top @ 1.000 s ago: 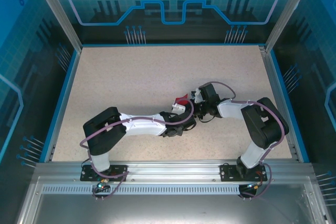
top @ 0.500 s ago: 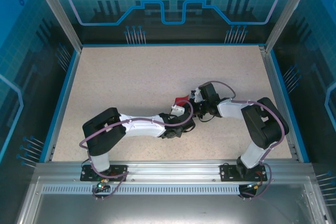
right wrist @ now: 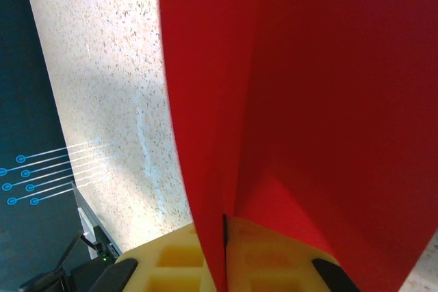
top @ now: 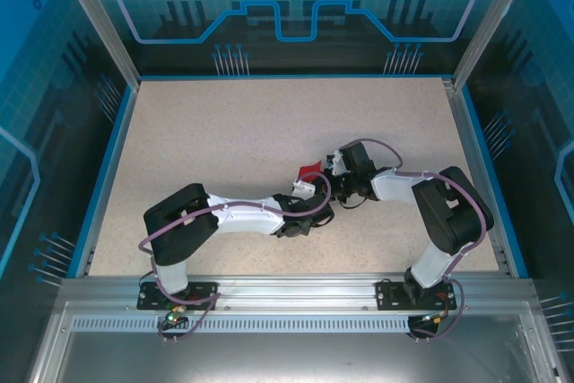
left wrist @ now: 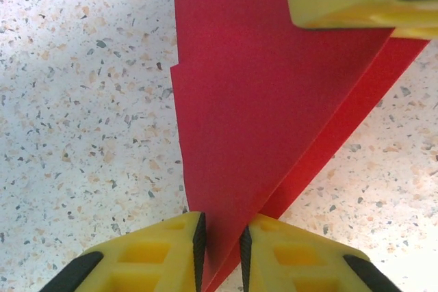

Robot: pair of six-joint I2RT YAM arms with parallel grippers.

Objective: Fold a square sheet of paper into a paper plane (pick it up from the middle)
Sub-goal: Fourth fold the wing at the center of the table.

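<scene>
Seeing red paper wedge point(top: 309, 168) near middle of speckled table point(top: 224, 132), between the two wrists. Clamped in right gripper point(right wrist: 224, 251) (shut tight on a folded edge, sheet running straight out from it). Straddled at its narrow point by left gripper point(left wrist: 222, 251), just a slim gap between yellow fingers point(left wrist: 157, 251); can't tell if actually pinching.

The square sheet of paper point(left wrist: 260, 100) is thin, matt red paper, smooth apart from several sharp creases. Under it the table top point(left wrist: 82, 135) looks like a hard, pale speckled composite with a dull finish. The left gripper point(left wrist: 222, 254) has fingers point(left wrist: 150, 258) of matt yellow moulded plastic, edged with black ribbed pads point(left wrist: 199, 247). The arm links point(top: 242, 214) have smooth white and black plastic shells. The near rail point(top: 296, 289) is brushed aluminium, and the walls point(top: 296, 6) are glossy blue panels.
</scene>
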